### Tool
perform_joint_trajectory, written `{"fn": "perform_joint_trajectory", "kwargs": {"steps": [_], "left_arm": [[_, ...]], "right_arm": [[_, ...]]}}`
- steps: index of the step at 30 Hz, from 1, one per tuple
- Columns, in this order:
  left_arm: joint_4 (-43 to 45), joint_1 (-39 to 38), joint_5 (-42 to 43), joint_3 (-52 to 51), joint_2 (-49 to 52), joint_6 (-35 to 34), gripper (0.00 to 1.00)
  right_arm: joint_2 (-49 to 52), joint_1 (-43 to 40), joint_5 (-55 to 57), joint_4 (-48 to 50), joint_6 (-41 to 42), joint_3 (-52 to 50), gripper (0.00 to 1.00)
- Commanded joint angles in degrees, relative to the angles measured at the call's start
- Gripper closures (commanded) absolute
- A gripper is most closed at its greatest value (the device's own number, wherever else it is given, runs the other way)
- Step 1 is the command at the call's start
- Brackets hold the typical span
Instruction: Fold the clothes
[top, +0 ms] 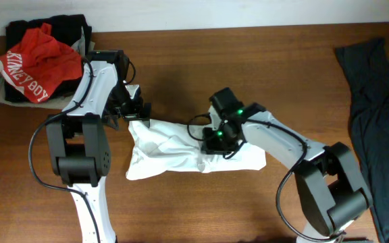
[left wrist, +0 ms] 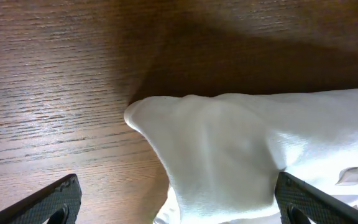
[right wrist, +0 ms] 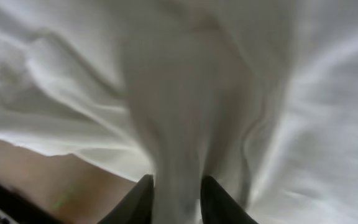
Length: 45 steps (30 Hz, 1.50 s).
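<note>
A crumpled white garment (top: 174,152) lies on the wooden table (top: 194,61) in the middle. My left gripper (top: 135,111) hovers at its upper left corner; in the left wrist view its fingers (left wrist: 179,202) are spread wide over the white cloth's corner (left wrist: 229,149), holding nothing. My right gripper (top: 216,140) sits on the garment's right part. In the right wrist view its fingers (right wrist: 176,199) pinch a raised fold of the white cloth (right wrist: 185,112).
A pile of clothes with a red shirt (top: 36,64) on top lies at the back left. A dark garment (top: 377,115) lies along the right edge. Bare wood shows in front of the white garment.
</note>
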Motion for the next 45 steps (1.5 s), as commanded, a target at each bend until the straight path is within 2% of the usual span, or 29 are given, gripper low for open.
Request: {"fn": "perform_joint_trajectory", "kwargs": {"steps": [1,3,6,10,12,15,17,23,27,29,34,37,42,45], "left_arm": [[0.1,0.3,0.8,0.9,-1.8,0.0,0.01],[0.1,0.3,0.8,0.9,-1.8,0.0,0.01],[-0.1,0.3,0.8,0.9,-1.8,0.0,0.01],[-0.4,0.3,0.8,0.9,-1.8,0.0,0.01],[-0.3,0.3,0.8,0.9,-1.8,0.0,0.01],[-0.3,0.3,0.8,0.9,-1.8,0.0,0.01],[0.1,0.3,0.8,0.9,-1.8,0.0,0.01],[1.1,0.3,0.8,0.9,-1.8,0.0,0.01],[0.9,0.3,0.8,0.9,-1.8,0.0,0.01],[1.0,0.3,0.8,0.9,-1.8,0.0,0.01],[1.1,0.3,0.8,0.9,-1.8,0.0,0.01],[0.7,0.3,0.8,0.9,-1.8,0.0,0.01],[0.7,0.3,0.8,0.9,-1.8,0.0,0.01],[0.7,0.3,0.8,0.9,-1.8,0.0,0.01]], "right_arm": [[0.3,0.7,-4.8,2.1,2.3,0.4,0.71],[0.3,-0.1,-6.4,1.9,1.3,2.0,0.67],[0.0,-2.8,-9.1,-1.7,-3.1,6.3,0.55],[-0.4,-9.1,-8.8,-14.4,-11.5,14.3,0.31],[-0.4,-12.0,-6.0,-19.7,-14.1,16.4,0.27],[-0.4,-15.9,0.5,-26.8,-14.3,15.9,0.31],[-0.4,-16.6,1.2,-28.5,-18.9,13.7,0.33],[-0.3,-15.8,0.9,-23.3,-20.0,3.6,0.45],[-0.3,-16.8,5.2,-20.9,-18.1,-3.1,0.53],[-0.3,-17.9,11.3,-20.9,-15.8,-4.8,0.53],[-0.3,-20.4,13.0,-21.1,-15.7,-5.3,0.52],[-0.4,-21.0,13.0,-22.3,-15.3,-4.7,0.42],[-0.6,-21.9,14.1,-31.3,-15.1,3.5,0.37],[-0.9,-21.9,14.9,-33.0,-15.1,8.7,0.34]]}}
